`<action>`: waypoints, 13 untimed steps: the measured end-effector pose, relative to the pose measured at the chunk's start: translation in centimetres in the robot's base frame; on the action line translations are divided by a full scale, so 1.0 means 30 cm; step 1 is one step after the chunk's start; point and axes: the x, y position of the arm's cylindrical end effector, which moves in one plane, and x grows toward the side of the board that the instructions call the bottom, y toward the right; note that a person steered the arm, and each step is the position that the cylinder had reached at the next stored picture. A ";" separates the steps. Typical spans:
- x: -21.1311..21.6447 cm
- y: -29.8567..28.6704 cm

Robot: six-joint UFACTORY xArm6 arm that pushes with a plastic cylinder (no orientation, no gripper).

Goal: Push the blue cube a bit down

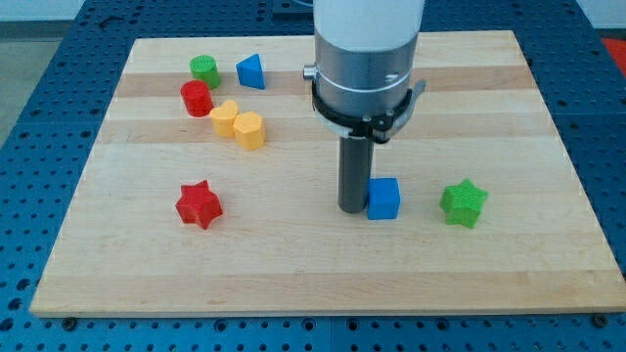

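Note:
The blue cube [383,198] sits on the wooden board [323,264], right of centre and toward the view's bottom. My tip [352,208] is at the end of the dark rod, right against the cube's left side, touching or nearly touching it. The arm's white and grey body rises above the rod to the view's top.
A green star [464,202] lies right of the cube. A red star [199,204] lies at the left. At the upper left are a green cylinder [204,69], a blue triangular block [251,71], a red cylinder [196,98] and two yellow blocks [239,123].

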 end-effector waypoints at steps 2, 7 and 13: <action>-0.133 0.077; -0.070 0.106; -0.069 0.094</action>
